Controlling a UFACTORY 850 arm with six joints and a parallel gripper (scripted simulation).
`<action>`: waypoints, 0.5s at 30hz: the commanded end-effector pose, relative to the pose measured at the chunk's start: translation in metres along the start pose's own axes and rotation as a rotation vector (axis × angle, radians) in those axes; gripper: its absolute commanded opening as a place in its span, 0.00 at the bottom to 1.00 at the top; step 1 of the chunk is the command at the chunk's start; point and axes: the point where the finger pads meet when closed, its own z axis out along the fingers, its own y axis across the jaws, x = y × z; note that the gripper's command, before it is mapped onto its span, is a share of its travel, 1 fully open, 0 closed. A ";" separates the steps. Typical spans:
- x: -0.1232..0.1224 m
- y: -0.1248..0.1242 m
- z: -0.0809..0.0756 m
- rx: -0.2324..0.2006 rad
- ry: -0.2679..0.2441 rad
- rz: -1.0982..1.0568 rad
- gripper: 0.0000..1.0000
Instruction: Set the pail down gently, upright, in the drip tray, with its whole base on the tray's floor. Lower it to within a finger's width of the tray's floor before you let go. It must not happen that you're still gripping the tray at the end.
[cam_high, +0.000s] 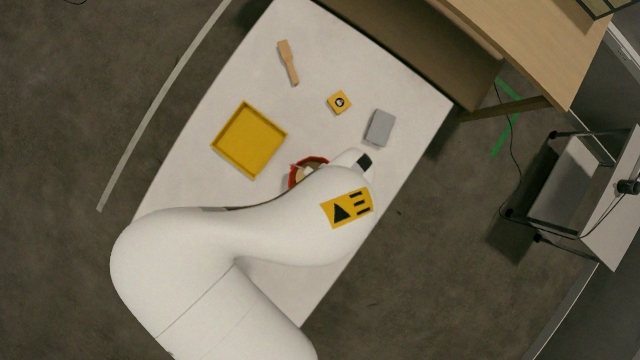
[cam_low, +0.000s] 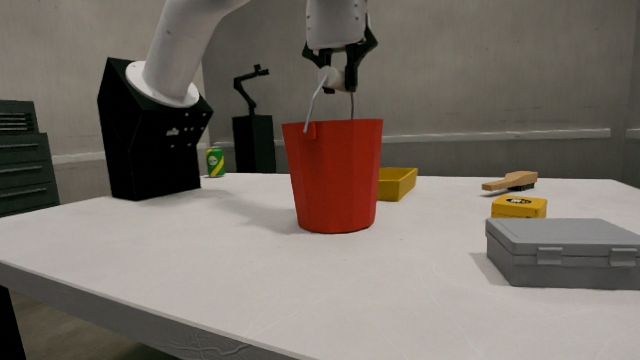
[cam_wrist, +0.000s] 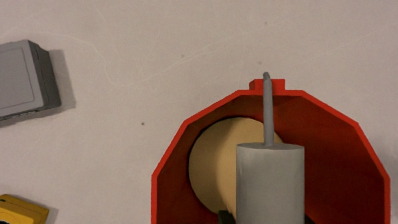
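Observation:
A red pail (cam_low: 332, 175) (cam_high: 303, 163) (cam_wrist: 325, 145) stands upright on the white table (cam_low: 200, 260), its wire handle raised. My gripper (cam_low: 339, 82) is shut on the handle's grey grip (cam_wrist: 270, 185) straight above the pail. In the overhead view the arm hides most of the pail. The yellow drip tray (cam_high: 248, 139) (cam_low: 397, 181) lies on the table apart from the pail, just behind it in the side view. The tray holds nothing.
A grey case (cam_high: 380, 127) (cam_low: 562, 252) (cam_wrist: 22, 80), a small yellow box (cam_high: 339, 102) (cam_low: 518, 206) (cam_wrist: 20, 212) and a wooden brush (cam_high: 288, 61) (cam_low: 510, 180) lie on the table. The arm's black base (cam_low: 150, 135) and a green can (cam_low: 215, 161) stand at the far side.

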 end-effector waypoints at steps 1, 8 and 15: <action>0.000 -0.001 -0.002 0.000 0.000 0.000 0.00; 0.000 -0.001 -0.006 0.000 0.000 0.000 0.00; 0.000 -0.001 -0.010 0.000 0.000 0.000 0.00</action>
